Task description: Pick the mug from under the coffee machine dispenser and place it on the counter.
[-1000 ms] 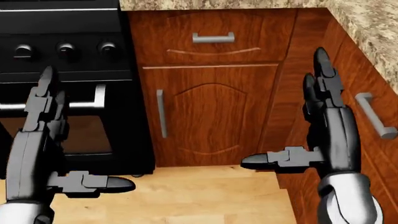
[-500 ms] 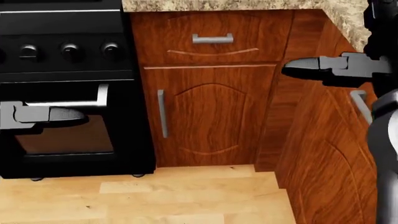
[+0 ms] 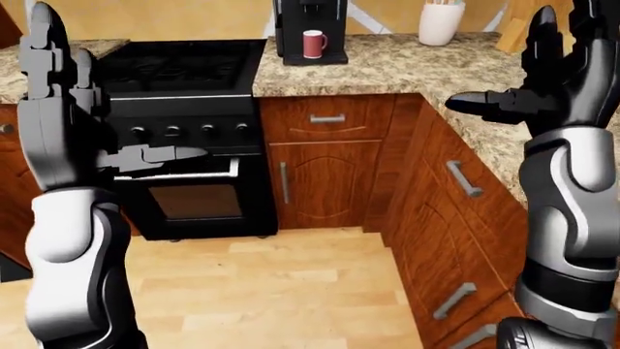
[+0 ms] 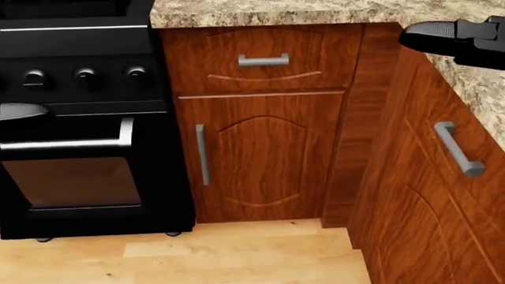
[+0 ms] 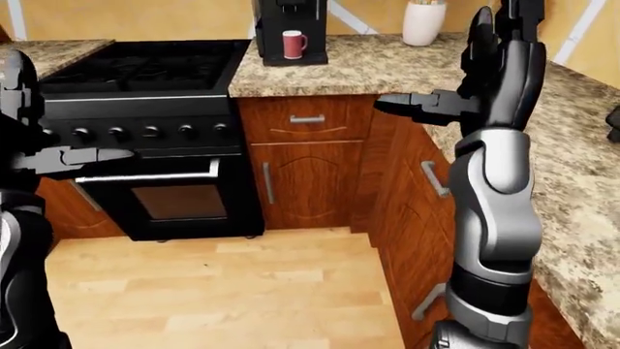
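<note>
Mug point(image 3: 314, 43) is sitting under the coffee machine point(image 3: 310, 22) on the counter point(image 3: 387, 65), well apart from both hands. Left hand point(image 3: 58, 94) and right hand point(image 3: 557, 80) are raised spread wide, empty. Judgement: close in squarely first, then reach.

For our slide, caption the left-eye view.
Both hands raised open, left and right, far from the red mug under the coffee machine.

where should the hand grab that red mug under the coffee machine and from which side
Likely round the body of the mug, coming in from the open side that faces the robot. It stands upright on the machine's base, with the coffee machine behind and above it, so a top approach looks blocked. The handle is too small to place. Both the left hand and right hand are open and far off.
</note>
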